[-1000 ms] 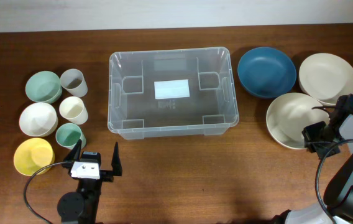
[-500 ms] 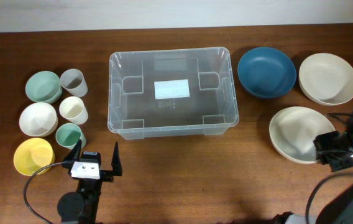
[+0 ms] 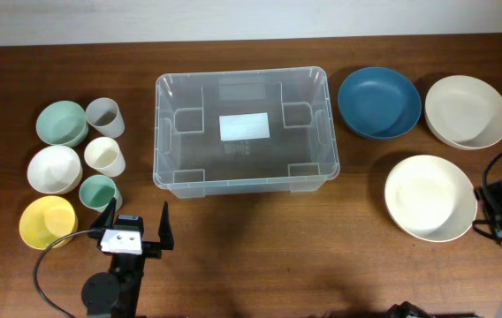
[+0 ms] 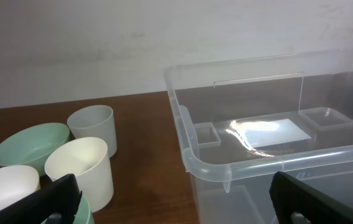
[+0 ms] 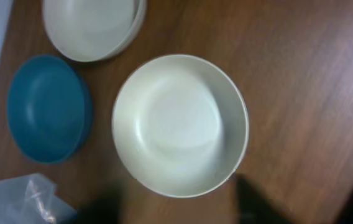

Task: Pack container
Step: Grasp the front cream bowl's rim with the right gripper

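My right gripper (image 5: 183, 208), fingers seemingly apart, hovers just beside the round cream bowl (image 3: 430, 196); the large clear rectangular plastic container (image 3: 242, 179) lies mid-table, well to its left, long axis crosswise; my left gripper (image 3: 136, 225), fingers spread, is nearer it.

Clear rectangular container (image 3: 242, 130) upright, open-topped, table centre, white label on base.

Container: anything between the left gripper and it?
Nothing visible. Bare table lies between the open left gripper and the container; the teal cup stands off to the gripper's left.
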You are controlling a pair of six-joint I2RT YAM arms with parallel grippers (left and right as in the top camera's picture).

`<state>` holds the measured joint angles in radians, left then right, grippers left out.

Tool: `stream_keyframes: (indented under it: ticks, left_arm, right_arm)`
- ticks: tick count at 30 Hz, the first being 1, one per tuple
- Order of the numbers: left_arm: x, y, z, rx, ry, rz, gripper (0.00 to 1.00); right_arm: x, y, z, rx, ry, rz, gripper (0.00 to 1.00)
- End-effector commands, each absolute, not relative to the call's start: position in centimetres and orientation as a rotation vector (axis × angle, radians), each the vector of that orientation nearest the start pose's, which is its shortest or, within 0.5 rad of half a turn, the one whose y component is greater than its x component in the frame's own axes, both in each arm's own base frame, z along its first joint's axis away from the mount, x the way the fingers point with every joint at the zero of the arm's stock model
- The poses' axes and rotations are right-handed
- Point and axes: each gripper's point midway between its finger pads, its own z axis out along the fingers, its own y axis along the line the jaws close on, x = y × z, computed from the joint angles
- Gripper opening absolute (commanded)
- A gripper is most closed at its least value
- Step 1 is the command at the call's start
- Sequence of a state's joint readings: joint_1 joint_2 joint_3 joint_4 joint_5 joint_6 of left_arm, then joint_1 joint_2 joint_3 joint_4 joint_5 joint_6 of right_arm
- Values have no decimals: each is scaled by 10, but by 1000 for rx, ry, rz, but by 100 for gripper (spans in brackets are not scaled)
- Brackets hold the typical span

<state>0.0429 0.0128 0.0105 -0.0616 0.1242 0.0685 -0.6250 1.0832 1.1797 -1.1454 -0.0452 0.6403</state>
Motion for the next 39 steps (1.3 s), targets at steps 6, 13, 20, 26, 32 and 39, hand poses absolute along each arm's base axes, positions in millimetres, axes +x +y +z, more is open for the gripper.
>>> stream_keyframes:
  ticks: [6,13,20,26,32,39]
  left_arm:
    - [245,-10,160,129,1630,-4,99]
    - [245,-10,160,129,1630,-4,99]
    - [245,-10,160,129,1630,-4,99]
    - [245,-10,160,129,1629,-4,99]
    - [245,-10,160,129,1629,-4,99]
    - [245,-10,160,129,1629,-4,99]
  right_arm:
    - [203,-145,101,1705,2345,16,67]
    - [206,-146,39,1795,2446,29,66]
    - [211,-150,11,1835,2483,29,65]
    - [214,-152,-5,1845,2496,26,45]
    - [219,-157,-11,1837,2485,24,4]
    - [224,-149,-11,1844,2479,163,4]
